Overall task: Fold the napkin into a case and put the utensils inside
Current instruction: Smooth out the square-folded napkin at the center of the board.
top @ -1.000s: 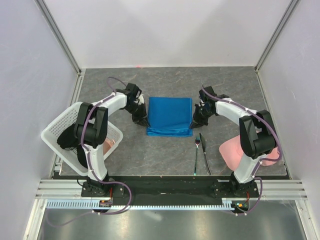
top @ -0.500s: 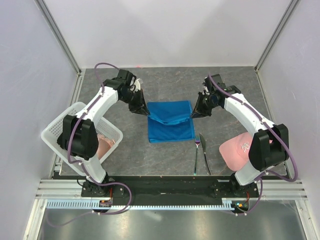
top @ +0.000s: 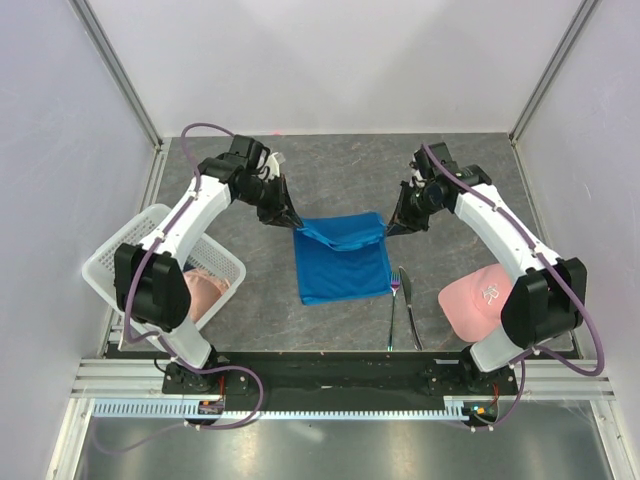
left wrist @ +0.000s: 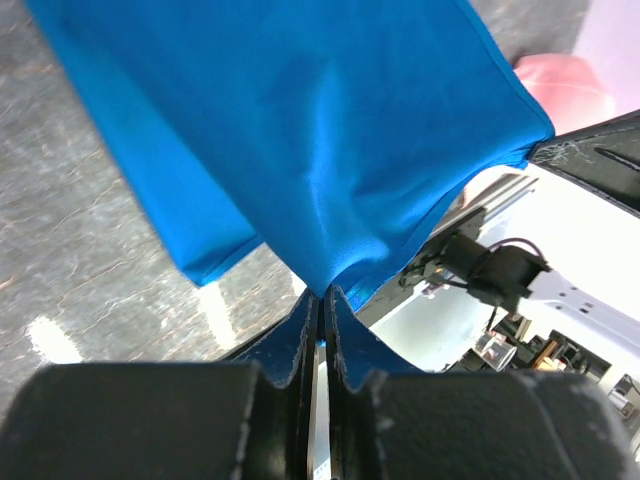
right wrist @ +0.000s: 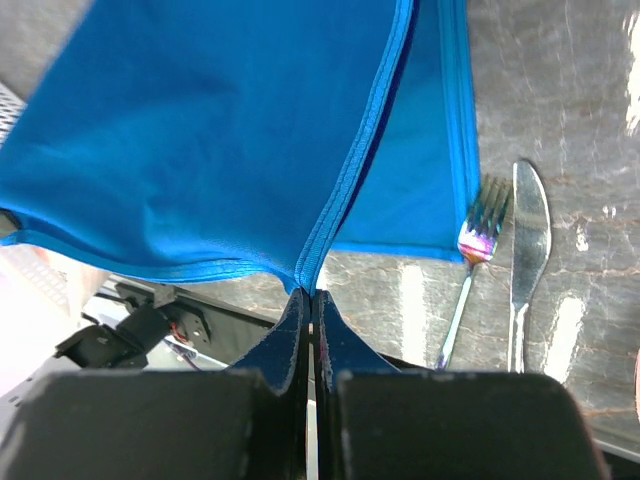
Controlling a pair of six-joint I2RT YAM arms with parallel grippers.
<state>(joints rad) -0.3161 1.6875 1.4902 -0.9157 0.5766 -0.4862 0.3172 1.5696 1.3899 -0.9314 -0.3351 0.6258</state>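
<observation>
The bright blue napkin (top: 343, 258) hangs between both arms over the middle of the table, its upper layer's near edge lifted, its lower layer resting on the tabletop. My left gripper (top: 293, 224) is shut on the near left corner of the napkin's upper layer. My right gripper (top: 390, 228) is shut on the upper layer's near right corner (right wrist: 308, 275). A shiny fork (top: 393, 308) and a table knife (top: 410, 310) lie side by side just right of the napkin; the right wrist view shows the fork (right wrist: 468, 265) and knife (right wrist: 527, 255) below the hanging cloth.
A white mesh basket (top: 118, 260) holding a pale pink cloth (top: 206, 292) stands at the left. A pink cap (top: 485, 298) lies at the right near the right arm's base. The black front rail (top: 320, 365) runs along the near edge.
Both grippers have risen and moved toward the far side, lifting the near corners of the napkin's upper layer. The cloth now hangs and reaches nearer, where it lay flat a second ago.
</observation>
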